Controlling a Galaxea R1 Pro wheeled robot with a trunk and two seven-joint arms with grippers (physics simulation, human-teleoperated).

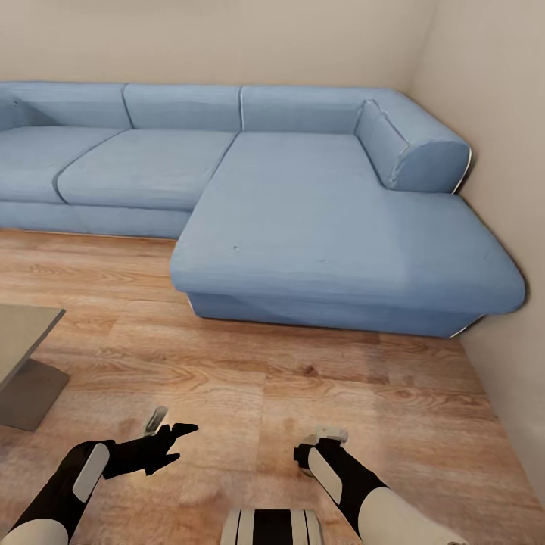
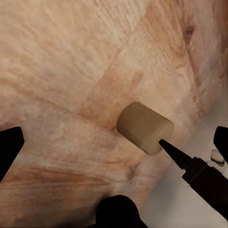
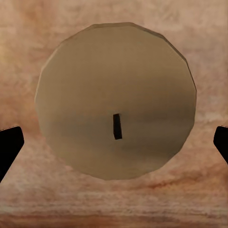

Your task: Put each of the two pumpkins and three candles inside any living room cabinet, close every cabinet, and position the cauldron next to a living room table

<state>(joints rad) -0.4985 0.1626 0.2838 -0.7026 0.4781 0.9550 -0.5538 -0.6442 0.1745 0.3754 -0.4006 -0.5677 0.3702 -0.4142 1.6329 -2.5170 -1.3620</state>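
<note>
The candle (image 3: 115, 101) under the right arm is held above the wood floor (image 1: 250, 378), seen straight down on its round top with the little dark wick near the middle. It sits dead centre between the right gripper's (image 3: 114, 142) two black fingertips (image 3: 9, 145), which poke in at 9 and 3 o'clock of the candle, spread wide.

The same candle (image 2: 144, 127), beige and stubby, is seen held up at the right gripper in the left wrist view. The left gripper (image 2: 114, 142) is spread open too, its fingertips well apart on either side, nothing pinched. A thin black pointed part of the other arm sits just by that candle's end.

From the head camera, both arms hang low over the floor, left gripper (image 1: 163, 439) and right gripper (image 1: 322, 443) side by side. Beyond them at 12 o'clock is a big blue corner sofa (image 1: 303, 204) against the beige walls, and the corner of a grey table (image 1: 23, 333) pokes in at 9 o'clock.
</note>
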